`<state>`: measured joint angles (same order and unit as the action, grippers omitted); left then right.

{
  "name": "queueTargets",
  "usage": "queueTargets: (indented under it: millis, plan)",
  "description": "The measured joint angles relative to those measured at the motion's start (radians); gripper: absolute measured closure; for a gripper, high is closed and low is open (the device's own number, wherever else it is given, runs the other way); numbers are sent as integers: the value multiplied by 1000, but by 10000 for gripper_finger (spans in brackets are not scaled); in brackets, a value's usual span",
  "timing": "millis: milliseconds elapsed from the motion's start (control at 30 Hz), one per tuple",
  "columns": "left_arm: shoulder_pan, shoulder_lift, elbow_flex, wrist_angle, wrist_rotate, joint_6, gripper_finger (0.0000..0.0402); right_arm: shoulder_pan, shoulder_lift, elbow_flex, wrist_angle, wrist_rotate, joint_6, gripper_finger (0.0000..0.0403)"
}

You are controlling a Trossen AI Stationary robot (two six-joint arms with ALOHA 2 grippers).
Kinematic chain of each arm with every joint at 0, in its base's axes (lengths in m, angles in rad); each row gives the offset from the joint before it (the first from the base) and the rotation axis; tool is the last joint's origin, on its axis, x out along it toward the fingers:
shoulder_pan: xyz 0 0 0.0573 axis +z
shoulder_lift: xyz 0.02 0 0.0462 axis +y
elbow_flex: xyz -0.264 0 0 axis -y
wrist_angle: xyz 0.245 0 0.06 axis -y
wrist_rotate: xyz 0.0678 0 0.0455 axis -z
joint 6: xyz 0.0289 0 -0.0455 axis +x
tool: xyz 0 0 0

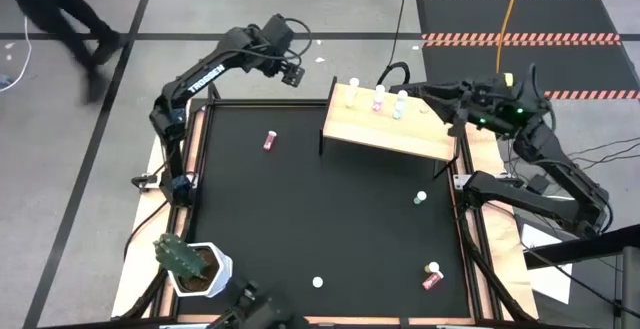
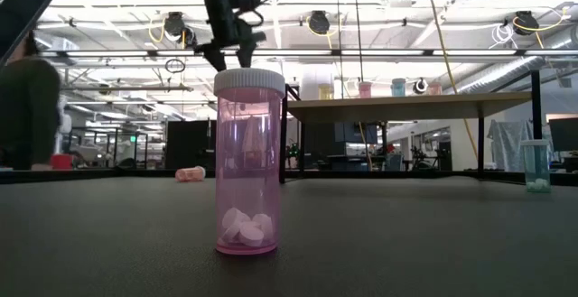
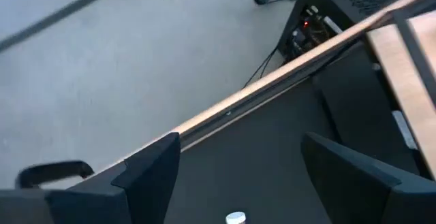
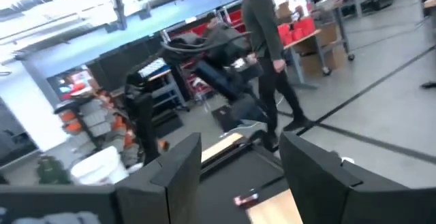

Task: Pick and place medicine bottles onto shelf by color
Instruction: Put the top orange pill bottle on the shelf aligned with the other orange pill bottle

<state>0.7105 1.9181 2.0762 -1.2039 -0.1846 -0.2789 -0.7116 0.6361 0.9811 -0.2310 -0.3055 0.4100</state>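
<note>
The wooden shelf (image 1: 390, 129) stands on thin black legs at the table's far right. Four small bottles stand in a row on its far edge: yellow (image 1: 353, 91), pink (image 1: 378, 99), teal and orange-pink. On the black tabletop a pink bottle (image 1: 269, 141) lies on its side. A teal one (image 1: 420, 198) stands upright, as does a pink one (image 2: 248, 162) by the near edge. Two more (image 1: 432, 274) rest at the near right. My left gripper (image 1: 292, 76) hangs open above the far edge, left of the shelf. My right gripper (image 1: 432, 96) is open above the shelf's far right end.
A green cactus in a white pot (image 1: 190, 264) stands on the near left corner. The table's wooden edge frame (image 3: 272, 81) runs under my left gripper. People (image 4: 262, 40) move about in the room beyond the table. Bare tabletop (image 1: 330, 209) lies in the middle.
</note>
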Motion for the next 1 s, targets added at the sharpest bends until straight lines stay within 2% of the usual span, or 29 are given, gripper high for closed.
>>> queueTargets:
  millis: [133, 333, 500, 633, 767, 1000]
  plan:
    - [10, 26, -85, 53, 35, -74, 96, 0, -5, 19, -65, -17, 7, 209]
    - [32, 42, -370, 80, 93, -217, 98, 0, -6, 19, -187, -61, -11, 209]
    - [-19, 33, -556, 73, 114, -326, 124, 0, -6, 19, -254, -93, -41, 209]
    - [-73, 32, -664, 140, 117, -345, 156, 0, -6, 19, -260, -93, -58, 209]
    - [-103, 32, -749, 229, 163, -360, 179, 0, -5, 19, -259, -92, -73, 209]
    - [-104, 28, -810, 270, 171, -370, 183, 0, 27, 19, -240, -92, -86, 209]
